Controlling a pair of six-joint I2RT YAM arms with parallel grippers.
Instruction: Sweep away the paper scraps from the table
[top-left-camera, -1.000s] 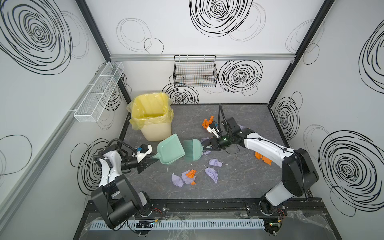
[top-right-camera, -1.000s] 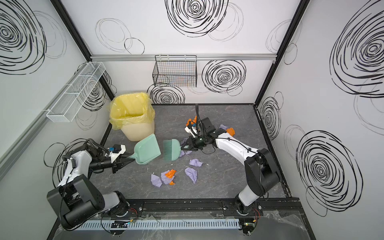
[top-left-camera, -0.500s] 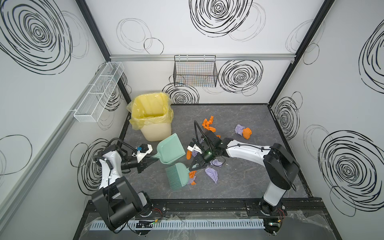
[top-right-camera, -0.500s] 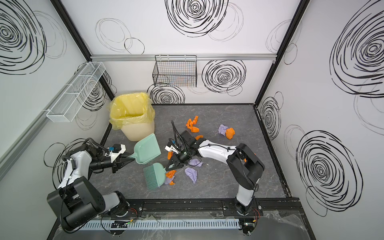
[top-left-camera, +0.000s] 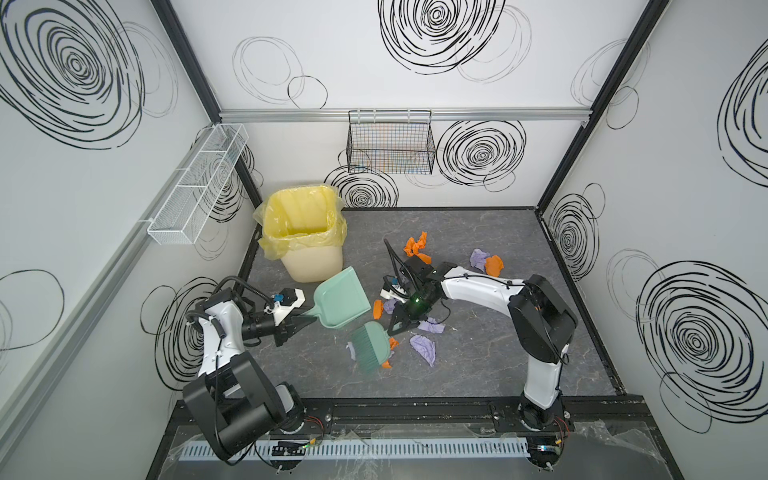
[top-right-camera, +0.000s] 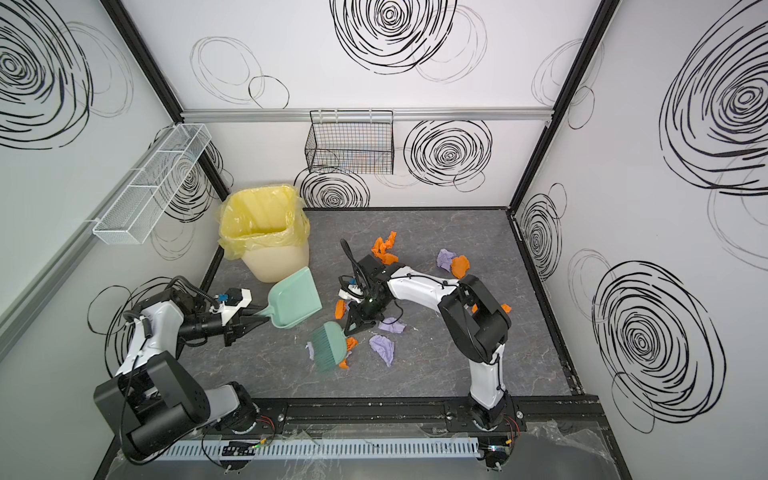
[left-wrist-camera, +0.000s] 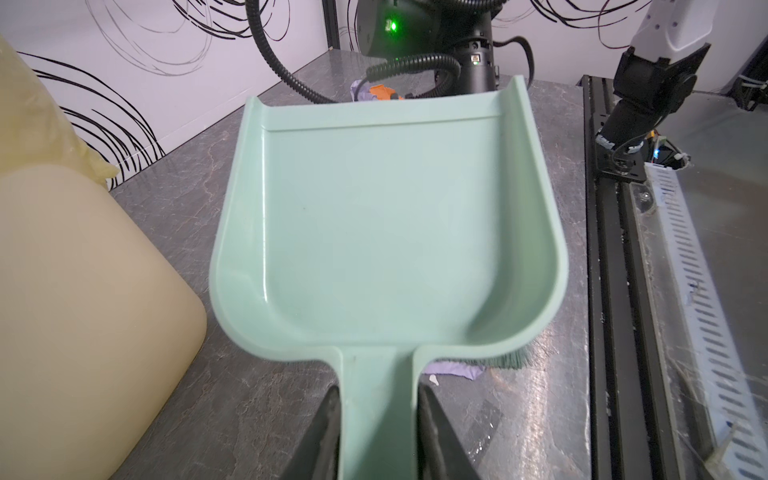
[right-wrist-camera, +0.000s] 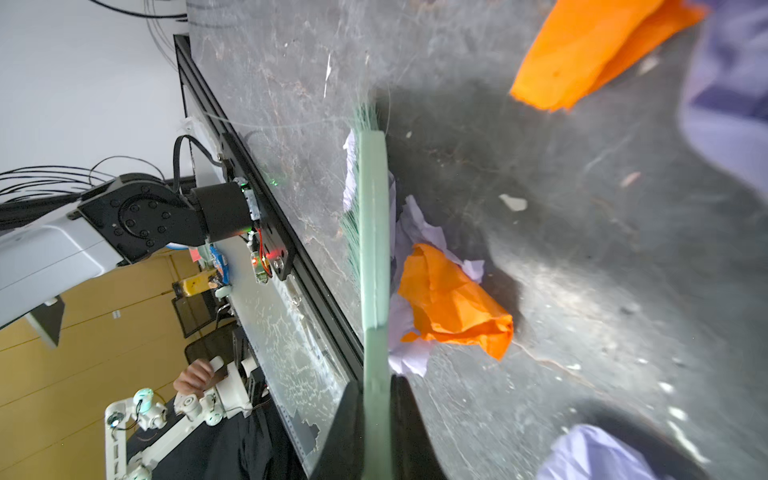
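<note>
My left gripper (top-left-camera: 302, 320) (left-wrist-camera: 378, 415) is shut on the handle of a mint-green dustpan (top-left-camera: 341, 297) (left-wrist-camera: 386, 216), which is held above the table (top-left-camera: 478, 374) in front of the bin. My right gripper (top-left-camera: 395, 326) (right-wrist-camera: 377, 399) is shut on a mint-green brush (top-left-camera: 370, 345) (right-wrist-camera: 374, 232). The brush's bristles press on a small pile of orange and purple paper scraps (right-wrist-camera: 449, 299) just in front of the pan. More paper scraps lie apart: purple ones (top-left-camera: 424, 349) to the right, an orange one (top-left-camera: 377, 308) by the pan, others farther back (top-left-camera: 417, 245) (top-left-camera: 486, 262).
A cream bin with a yellow liner (top-left-camera: 305, 232) stands at the back left, right behind the dustpan. A black wire basket (top-left-camera: 390, 145) and a white mesh shelf (top-left-camera: 199, 183) hang on the walls. A black rail (top-left-camera: 415, 409) runs along the table's front edge.
The right arm has swung the brush from beside the dustpan's mouth toward the front, onto the scrap pile, and then nudged it slightly right. The left arm and dustpan have stayed put.
</note>
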